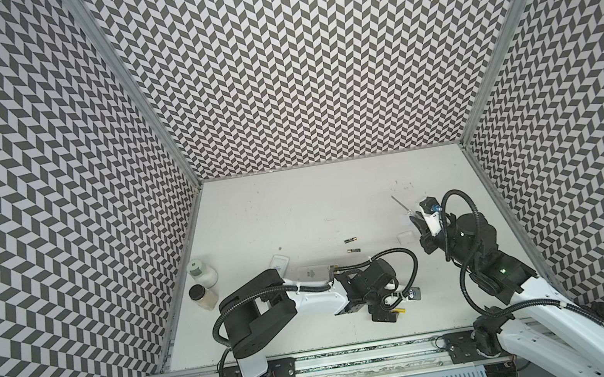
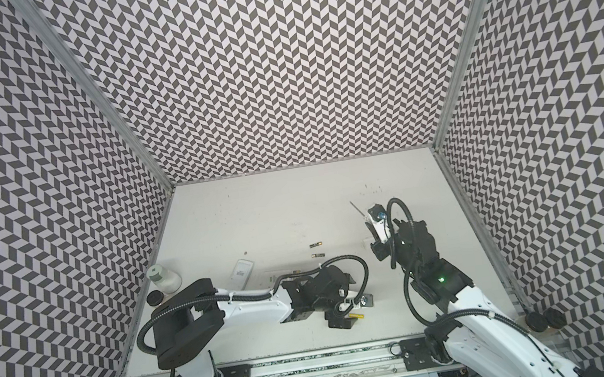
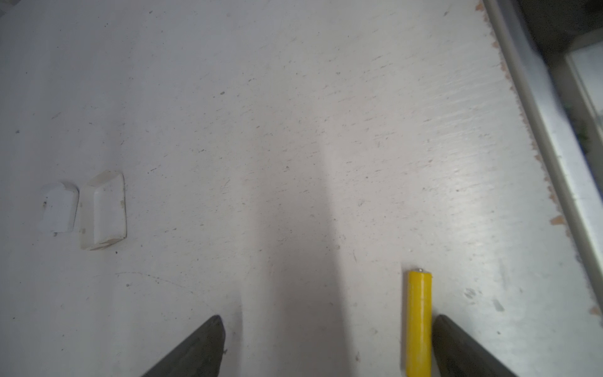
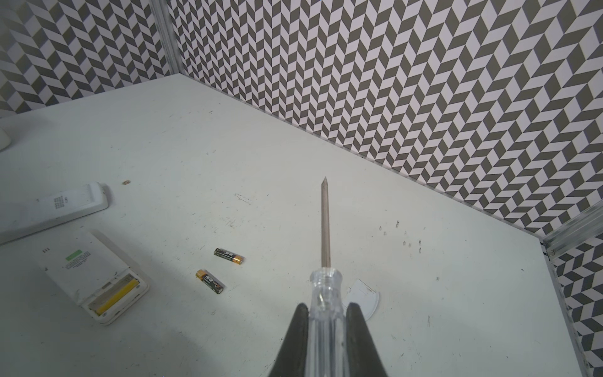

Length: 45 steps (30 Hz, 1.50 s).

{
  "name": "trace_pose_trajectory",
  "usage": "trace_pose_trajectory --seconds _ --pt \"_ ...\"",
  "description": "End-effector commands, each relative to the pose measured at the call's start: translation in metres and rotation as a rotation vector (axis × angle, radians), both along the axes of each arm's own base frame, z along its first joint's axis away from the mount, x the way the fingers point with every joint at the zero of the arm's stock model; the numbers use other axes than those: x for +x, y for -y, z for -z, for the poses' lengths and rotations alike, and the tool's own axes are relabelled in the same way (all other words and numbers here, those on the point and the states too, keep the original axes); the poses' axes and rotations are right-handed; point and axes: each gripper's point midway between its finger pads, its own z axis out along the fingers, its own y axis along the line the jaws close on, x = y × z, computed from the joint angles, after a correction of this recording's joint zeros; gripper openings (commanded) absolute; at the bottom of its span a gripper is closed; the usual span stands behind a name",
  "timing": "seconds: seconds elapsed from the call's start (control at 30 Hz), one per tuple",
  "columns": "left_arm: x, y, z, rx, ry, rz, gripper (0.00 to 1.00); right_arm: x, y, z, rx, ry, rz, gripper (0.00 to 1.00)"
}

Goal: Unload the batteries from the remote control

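Two black batteries (image 4: 229, 255) with gold ends lie loose on the table (image 4: 293, 147), near each other and apart from the remote control (image 4: 88, 264). A loose yellow battery (image 3: 419, 323) lies flat near the table's front edge, just beside one finger of the left gripper (image 3: 328, 321), whose jaws stand spread wide and grasp nothing; that looks like a drop spot chosen to be clear of the work.

The remote control lies back-up with its compartment bared, so the cells can be reached from above; a seated yellow battery (image 4: 114, 292) rests in one slot, and the slot beside it looks empty, though the slant of the right wrist view leaves that uncertain.

The right gripper (image 4: 326, 310) is clenched on the screwdriver (image 4: 326, 293) by its clear handle; the thin metal shaft points out ahead above the table, probably as a lever for prising the last cell off its spring.

The cells are smooth, hard cylinders that will likely roll if nudged. The remote control is a matte white plastic slab with rounded corners, and a second remote (image 4: 55, 209) lies beyond it. Two battery covers (image 3: 106, 210), thin curved white shells, lie side by side. The table is white, scuffed, and chipped along its edge.
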Motion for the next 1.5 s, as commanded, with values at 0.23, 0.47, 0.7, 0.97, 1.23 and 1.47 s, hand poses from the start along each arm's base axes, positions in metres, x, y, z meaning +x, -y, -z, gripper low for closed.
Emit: trace_pose_trajectory --seconds 0.23,0.47,0.7,0.97,1.23,1.47 --pt "0.012 0.002 -0.075 -0.038 -0.056 0.03 1.0 0.005 -0.01 -0.007 0.063 -0.016 -0.031 0.0" --pt "0.058 -0.061 -0.118 -0.062 -0.037 -0.123 1.0 0.0 -0.036 0.008 0.124 -0.182 -0.16 0.0" --pt "0.171 -0.185 -0.134 -0.079 0.096 -0.551 1.0 -0.05 -0.098 0.048 0.028 -0.319 -0.496 0.0" --pt "0.197 -0.27 -0.105 -0.099 0.02 -0.793 1.0 -0.117 -0.151 0.078 -0.022 -0.442 -0.838 0.0" --pt "0.21 -0.289 -0.073 0.003 0.035 -0.837 1.0 -0.115 -0.169 0.101 -0.103 -0.493 -0.868 0.0" --pt "0.216 -0.289 -0.05 0.094 -0.021 -0.817 1.0 -0.095 -0.191 0.134 -0.188 -0.551 -0.787 0.0"
